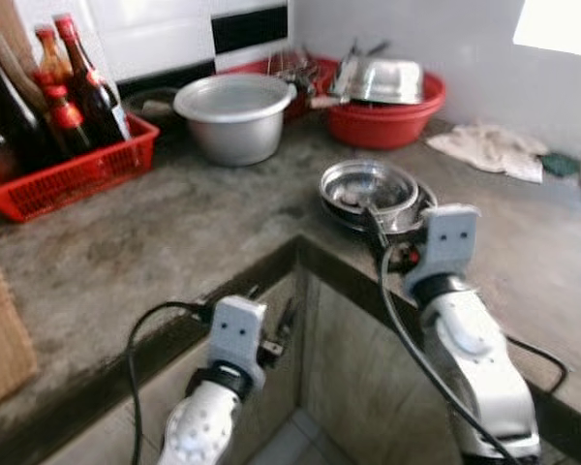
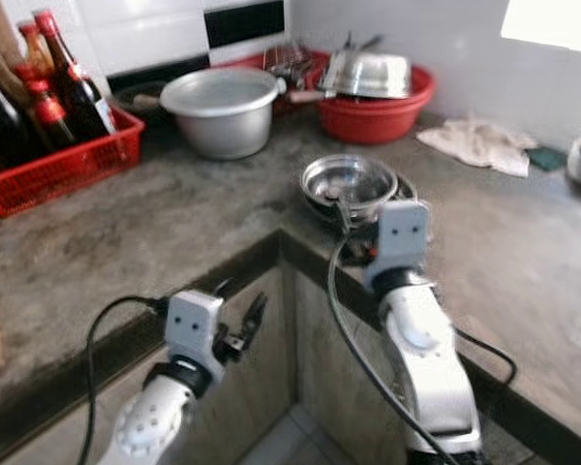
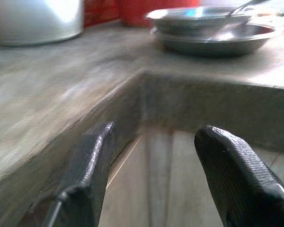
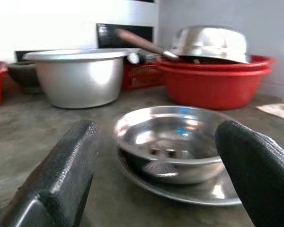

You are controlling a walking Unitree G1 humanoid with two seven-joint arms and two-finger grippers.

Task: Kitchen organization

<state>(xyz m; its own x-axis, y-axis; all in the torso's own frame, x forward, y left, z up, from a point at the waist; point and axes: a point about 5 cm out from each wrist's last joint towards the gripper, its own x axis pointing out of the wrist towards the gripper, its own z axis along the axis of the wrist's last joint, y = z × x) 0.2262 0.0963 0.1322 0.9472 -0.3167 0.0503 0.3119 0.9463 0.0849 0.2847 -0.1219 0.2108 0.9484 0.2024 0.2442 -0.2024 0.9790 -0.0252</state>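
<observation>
Right gripper [image 4: 156, 165] sits at the counter [image 1: 174, 232] corner, fingers spread wide, empty, aimed at the steel bowl [image 1: 368, 184] just ahead. Bowl rests in a shallow steel plate [image 4: 199, 191] near the inner corner edge; something small lies inside the bowl, too blurred to identify. Left gripper [image 3: 151, 175] hangs below the counter edge, fingers apart, holding nothing. Behind: aluminium pot [image 1: 234, 114], red basin [image 1: 387, 121] with an upturned steel bowl on it, red crate [image 1: 73, 174] of bottles [image 1: 48, 97] at left, cloth [image 1: 489, 147] at right.
</observation>
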